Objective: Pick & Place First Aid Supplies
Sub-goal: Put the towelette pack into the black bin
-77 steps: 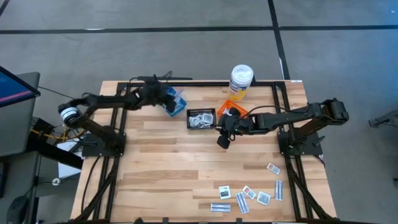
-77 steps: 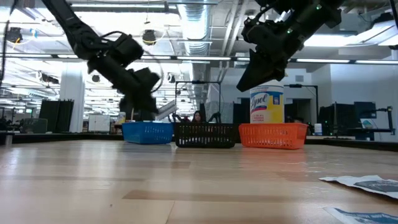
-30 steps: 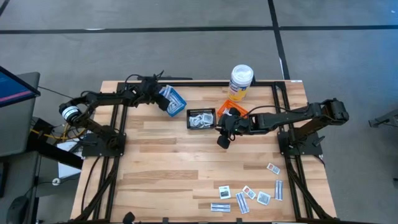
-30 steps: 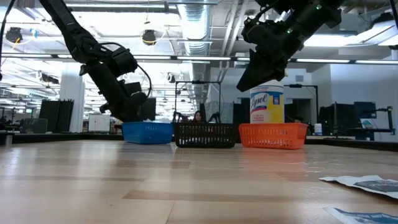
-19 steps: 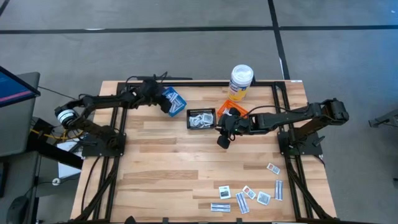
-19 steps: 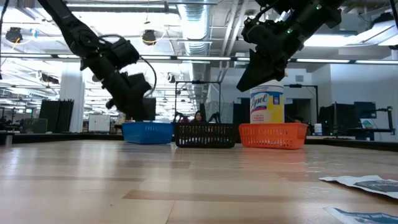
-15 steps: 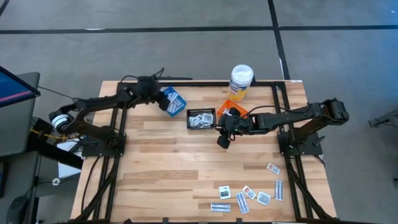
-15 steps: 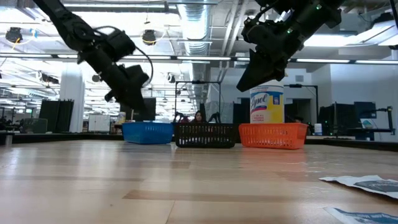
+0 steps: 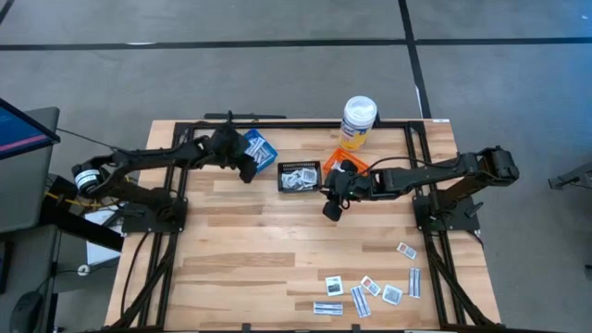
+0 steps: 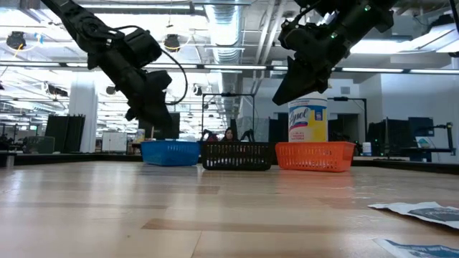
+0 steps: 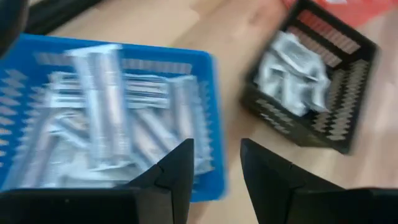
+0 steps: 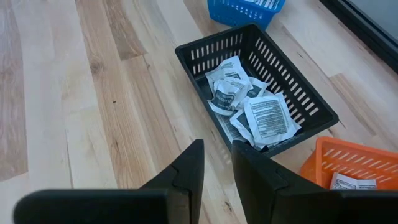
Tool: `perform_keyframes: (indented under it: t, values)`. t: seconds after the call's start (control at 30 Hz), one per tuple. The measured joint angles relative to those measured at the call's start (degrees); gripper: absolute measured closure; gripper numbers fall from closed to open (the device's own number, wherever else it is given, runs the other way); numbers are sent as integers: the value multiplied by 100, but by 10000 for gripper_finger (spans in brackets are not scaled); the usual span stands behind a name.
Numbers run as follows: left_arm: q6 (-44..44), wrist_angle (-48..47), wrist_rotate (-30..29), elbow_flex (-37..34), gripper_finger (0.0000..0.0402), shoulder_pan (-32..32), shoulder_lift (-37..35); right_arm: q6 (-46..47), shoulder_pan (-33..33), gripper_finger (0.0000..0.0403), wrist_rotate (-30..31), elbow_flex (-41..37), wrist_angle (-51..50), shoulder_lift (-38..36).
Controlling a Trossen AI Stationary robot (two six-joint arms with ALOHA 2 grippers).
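Observation:
Narrow white strips fill the blue basket (image 9: 262, 152) (image 11: 106, 118). Square white packets lie in the black basket (image 9: 299, 176) (image 12: 255, 106), and one shows in the orange basket (image 9: 350, 163). More first aid supplies (image 9: 370, 287) lie loose on the table at the near right. My left gripper (image 9: 246, 169) (image 11: 216, 163) hangs open and empty just near-left of the blue basket, above the table. My right gripper (image 9: 330, 209) (image 12: 217, 163) hangs open and empty above the table, near-right of the black basket.
A tall white bottle with a yellow label (image 9: 358, 120) stands at the far edge behind the orange basket. The three baskets sit in a row along the far side. Bare wood (image 9: 268, 240) stretches across the middle and near left.
My left gripper has drawn back toward the table's near edge, tipping flatter. It carries nothing. The baskets and my right arm have stayed put.

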Motion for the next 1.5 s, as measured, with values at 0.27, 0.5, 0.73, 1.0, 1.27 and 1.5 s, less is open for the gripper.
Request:
perform_keyframes:
  t: [0.27,0.5,0.73,1.0,1.27,1.5]
  values:
    - [119,680,11,0,270,-800,0,-604,46,325,-192,-2,-4,0]
    - [206,747,11,0,270,-1105,0,-2344,84,302,-363,-4,463,13]
    - [206,749,7,0,270,-1121,0,-3086,81,294,-468,-4,1144,13]
    - [206,749,9,0,270,-1121,0,-3117,0,303,-922,-2,1356,11]
    - [206,749,9,0,270,-1121,0,-2106,438,264,-1401,-4,610,11]
    - [206,749,9,0,270,-1121,0,-688,1197,220,-1698,-24,-103,11]
